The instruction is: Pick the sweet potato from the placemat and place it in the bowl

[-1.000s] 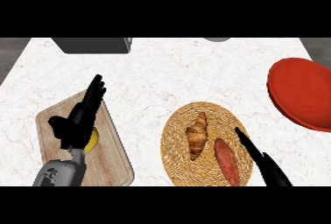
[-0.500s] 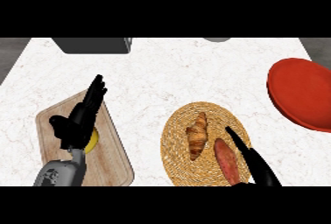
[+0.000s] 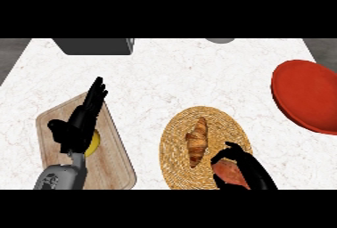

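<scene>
White marble counter fills the head view, and everything plays out on it; only this one view to call from. At the lower middle lies the round woven placemat, with a croissant lying lengthwise on its centre; just to the lower right of that, on the mat's lower right part, sits the sweet potato, orange-red and partly hidden. Over it comes the right hand from the bottom edge, fingers curled down round the potato's upper end; it looks like the grasp is closing, though whether the potato is off the mat I cannot tell. At the right edge, well apart from the mat, waits the red bowl, nothing showing in it. Over at the lower left, the left hand rests with fingers straight and relaxed above a wooden cutting board; a yellow item, too hidden to name, peeks out beneath it. Along the top edge, a dark grey box at upper left and a grey object at upper middle, cut off. Score so far, by my reading: reach done, grip about made; the lift, the carry to the right and the drop into the bowl all remain.
</scene>
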You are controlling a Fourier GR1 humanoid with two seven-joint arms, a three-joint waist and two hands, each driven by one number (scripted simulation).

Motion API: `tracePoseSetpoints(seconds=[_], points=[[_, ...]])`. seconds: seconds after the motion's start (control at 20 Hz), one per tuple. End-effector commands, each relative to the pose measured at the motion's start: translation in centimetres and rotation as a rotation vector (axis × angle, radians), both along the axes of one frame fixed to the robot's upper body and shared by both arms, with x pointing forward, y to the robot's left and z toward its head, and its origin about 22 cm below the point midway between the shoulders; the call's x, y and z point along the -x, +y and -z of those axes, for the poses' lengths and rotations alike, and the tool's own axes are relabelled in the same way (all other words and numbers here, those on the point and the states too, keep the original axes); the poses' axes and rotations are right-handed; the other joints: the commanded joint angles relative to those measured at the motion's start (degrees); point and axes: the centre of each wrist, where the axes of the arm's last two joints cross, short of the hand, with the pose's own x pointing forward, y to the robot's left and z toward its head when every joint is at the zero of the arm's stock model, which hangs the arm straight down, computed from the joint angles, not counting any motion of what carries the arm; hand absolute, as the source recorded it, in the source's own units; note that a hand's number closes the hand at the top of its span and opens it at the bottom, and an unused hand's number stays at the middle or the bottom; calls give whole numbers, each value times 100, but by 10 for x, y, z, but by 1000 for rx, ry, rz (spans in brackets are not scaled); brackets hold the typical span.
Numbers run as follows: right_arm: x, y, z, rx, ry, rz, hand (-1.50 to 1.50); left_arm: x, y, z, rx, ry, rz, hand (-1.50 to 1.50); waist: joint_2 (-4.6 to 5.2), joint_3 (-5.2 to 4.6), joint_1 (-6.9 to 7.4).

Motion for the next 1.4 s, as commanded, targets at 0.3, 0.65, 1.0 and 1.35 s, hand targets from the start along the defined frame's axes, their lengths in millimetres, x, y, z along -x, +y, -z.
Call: tracePoseSetpoints(seconds=[0.3,0.65,1.0,1.35], points=[[-78,10,-35,-148,-87,685,150,-6,-10,-2,-8,-22,27,0,98,44,123],[-141,67,-80,-178,-394,798,150,4,-21,5,12,-14,20,0,63,45,246],[-159,102,-132,-24,-695,801,150,-7,-4,4,-11,-10,10,0,23,29,29],[-188,107,-221,153,-652,936,150,-6,-2,-9,-8,2,9,0,20,35,45]])
